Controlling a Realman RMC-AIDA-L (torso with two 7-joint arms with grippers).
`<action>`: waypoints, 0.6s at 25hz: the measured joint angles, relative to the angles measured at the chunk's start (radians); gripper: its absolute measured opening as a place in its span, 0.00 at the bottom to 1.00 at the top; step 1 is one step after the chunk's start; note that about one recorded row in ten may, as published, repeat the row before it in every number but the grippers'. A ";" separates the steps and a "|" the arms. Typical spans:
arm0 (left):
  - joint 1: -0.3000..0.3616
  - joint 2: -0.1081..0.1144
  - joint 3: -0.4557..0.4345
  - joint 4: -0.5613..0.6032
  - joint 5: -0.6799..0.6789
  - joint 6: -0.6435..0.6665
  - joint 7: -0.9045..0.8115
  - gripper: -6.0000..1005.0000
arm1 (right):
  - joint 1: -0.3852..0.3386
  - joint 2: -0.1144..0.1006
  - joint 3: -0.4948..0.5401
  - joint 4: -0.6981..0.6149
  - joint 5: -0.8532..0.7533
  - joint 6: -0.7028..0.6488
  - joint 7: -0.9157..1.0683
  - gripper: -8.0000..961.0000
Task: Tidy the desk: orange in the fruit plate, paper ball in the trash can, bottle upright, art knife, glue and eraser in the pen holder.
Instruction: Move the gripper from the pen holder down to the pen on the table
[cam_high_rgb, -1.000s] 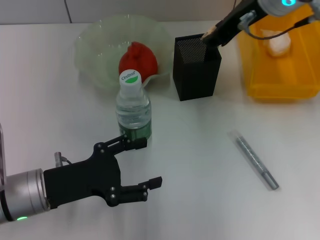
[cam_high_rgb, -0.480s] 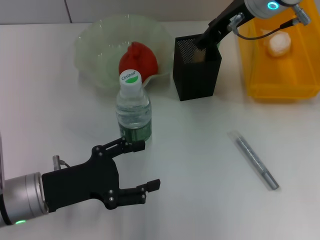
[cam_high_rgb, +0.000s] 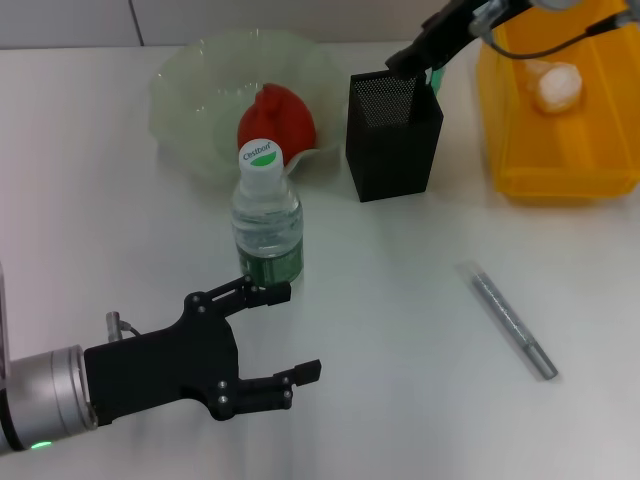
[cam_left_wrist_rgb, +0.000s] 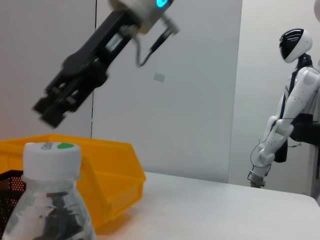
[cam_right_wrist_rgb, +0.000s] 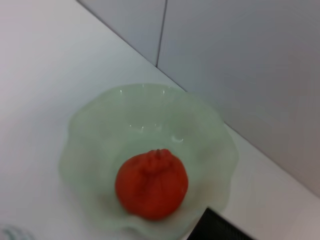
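**Desk mid-tidy, seen from the bottle outward**

So the bottle is standing upright in the middle of the desk, white cap on top, and I'll place everything off that. Nearest the robot, just in front of the bottle and a bit to its left, the left gripper hovers low over the desk with its fingers spread wide, nothing between them; the upper fingertip sits close to the bottle's base. In front and well off to the right of the bottle lies the knife, a grey stick flat on the desk at a slant. Right behind the bottle is the plate, pale green and wavy-edged, with the orange sitting inside it. Behind and to the right of the bottle stands the holder, a black mesh box. The right gripper hangs just above its far rim; can't tell if those fingers are apart or together. Farthest right is the yellow bin with the paper ball in it.
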 joint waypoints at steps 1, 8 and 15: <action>0.000 0.000 0.000 0.000 0.000 0.000 -0.001 0.86 | -0.007 -0.001 0.000 -0.049 -0.008 -0.056 0.038 0.59; -0.008 0.000 0.004 0.000 0.000 0.001 -0.004 0.86 | -0.130 0.004 -0.056 -0.282 -0.036 -0.332 0.185 0.67; -0.009 -0.002 0.000 0.000 0.000 0.001 -0.002 0.86 | -0.264 0.006 -0.173 -0.279 -0.038 -0.316 0.234 0.68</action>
